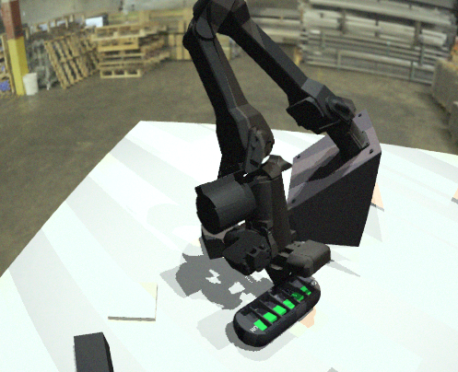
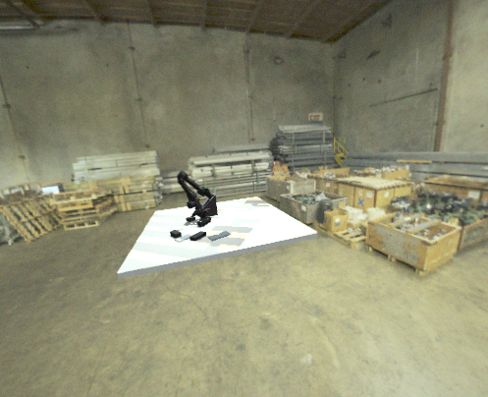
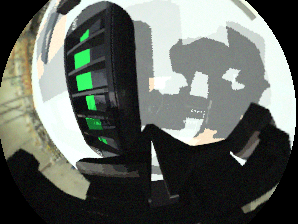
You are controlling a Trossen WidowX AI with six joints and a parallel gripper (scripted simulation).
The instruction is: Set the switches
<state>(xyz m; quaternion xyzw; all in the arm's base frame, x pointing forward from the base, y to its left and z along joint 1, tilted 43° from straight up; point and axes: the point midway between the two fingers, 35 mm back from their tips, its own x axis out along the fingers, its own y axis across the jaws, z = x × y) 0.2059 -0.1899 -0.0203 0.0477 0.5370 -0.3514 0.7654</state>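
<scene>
The dark grey controller unit sits on its base on the bench, switches up, in the front centre of the top view and upper left of the wrist view. Green ends show on all six rockers, along the side away from my gripper; those nearest the arm are partly shaded. I cannot tell every rocker's tilt. The label underneath is hidden. My gripper is shut and empty. Its tips are low at the unit's arm-side long edge, towards the end farther from the "ON" mark; contact is unclear.
A pale flat tile lies left of the unit. A dark block stands at the front left. A grey flat plate lies on the bench. The arm's dark base stand rises behind the unit.
</scene>
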